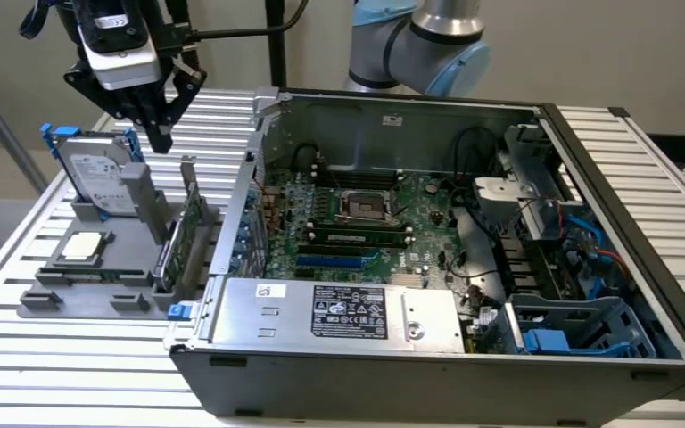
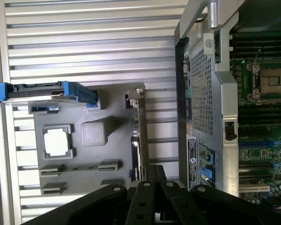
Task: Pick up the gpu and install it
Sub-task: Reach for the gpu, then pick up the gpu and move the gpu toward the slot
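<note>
The gripper (image 1: 158,138) hangs pinched shut and empty above the holder (image 1: 75,287), beside the drive (image 1: 93,174). The gpu (image 1: 185,227) stands on edge in a holder slot, just beside the case (image 1: 438,374) on the exterior view's left. That probably leaves its top edge free to grasp. Its long axis runs near to far, with the bracket apparently far.

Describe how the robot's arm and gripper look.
The arm is a silver-grey tube with pale blue joint caps. The gripper has black jaws built of jointed links, dotted with silver rivets, below a white and grey box. Black cables run off its side.
</note>
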`<state>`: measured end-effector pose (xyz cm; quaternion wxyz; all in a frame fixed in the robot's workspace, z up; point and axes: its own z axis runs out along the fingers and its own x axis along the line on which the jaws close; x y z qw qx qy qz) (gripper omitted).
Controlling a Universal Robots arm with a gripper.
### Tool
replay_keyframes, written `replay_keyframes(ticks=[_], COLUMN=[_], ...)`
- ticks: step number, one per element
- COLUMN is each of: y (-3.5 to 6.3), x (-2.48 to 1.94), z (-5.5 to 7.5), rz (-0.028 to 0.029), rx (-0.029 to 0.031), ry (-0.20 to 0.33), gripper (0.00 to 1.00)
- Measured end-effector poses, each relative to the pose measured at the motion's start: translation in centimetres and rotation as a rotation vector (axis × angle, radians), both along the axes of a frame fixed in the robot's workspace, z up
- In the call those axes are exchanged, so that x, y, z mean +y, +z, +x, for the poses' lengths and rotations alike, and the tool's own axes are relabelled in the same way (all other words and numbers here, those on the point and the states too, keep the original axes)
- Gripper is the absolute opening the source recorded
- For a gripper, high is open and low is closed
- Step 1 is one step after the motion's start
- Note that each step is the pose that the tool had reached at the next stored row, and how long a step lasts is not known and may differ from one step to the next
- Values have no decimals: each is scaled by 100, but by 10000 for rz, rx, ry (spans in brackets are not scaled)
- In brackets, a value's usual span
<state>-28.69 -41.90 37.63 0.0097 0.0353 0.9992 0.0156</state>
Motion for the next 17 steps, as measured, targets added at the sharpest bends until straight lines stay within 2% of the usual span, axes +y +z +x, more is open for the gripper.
replay_keyframes(ticks=[15, 16, 17], y=[-1, 0, 0], x=[-6, -6, -6], z=[-7, -7, -7], rz=[1, 1, 0], rx=[1, 1, 2], ry=[-2, -2, -2], gripper=[11, 12, 18])
